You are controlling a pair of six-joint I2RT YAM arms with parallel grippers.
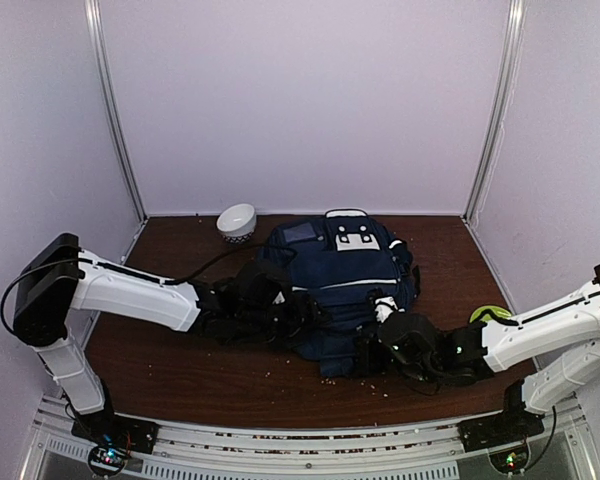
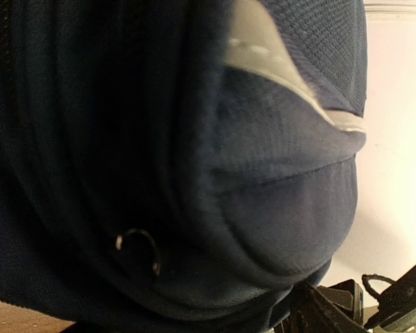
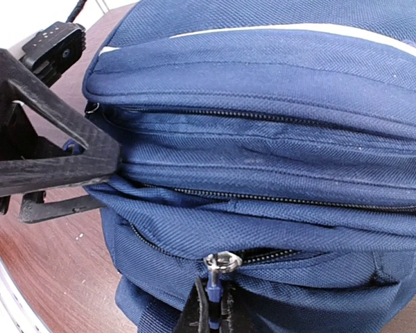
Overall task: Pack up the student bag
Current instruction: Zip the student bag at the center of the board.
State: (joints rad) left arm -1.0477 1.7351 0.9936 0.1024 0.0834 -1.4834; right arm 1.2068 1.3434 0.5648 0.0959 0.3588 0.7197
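Observation:
The student bag (image 1: 342, 275), navy blue with white stripes, lies flat in the middle of the brown table (image 1: 180, 370). At the bag's near end my right gripper (image 1: 377, 352) is shut on the blue zipper pull (image 3: 213, 295), just under its metal slider (image 3: 222, 261). That zipper is partly open to the slider's right. My left gripper (image 1: 296, 318) is at the bag's left side. In the right wrist view its black fingers (image 3: 55, 163) stand apart, with a fold of the bag's edge (image 3: 107, 186) between them. Navy fabric (image 2: 194, 173) fills the left wrist view, hiding those fingers.
A white bowl (image 1: 237, 222) stands at the back, left of the bag. A yellow-green object (image 1: 490, 315) lies by the right forearm. Small crumbs (image 1: 330, 380) dot the table near the front edge. Pale walls close in the back and both sides.

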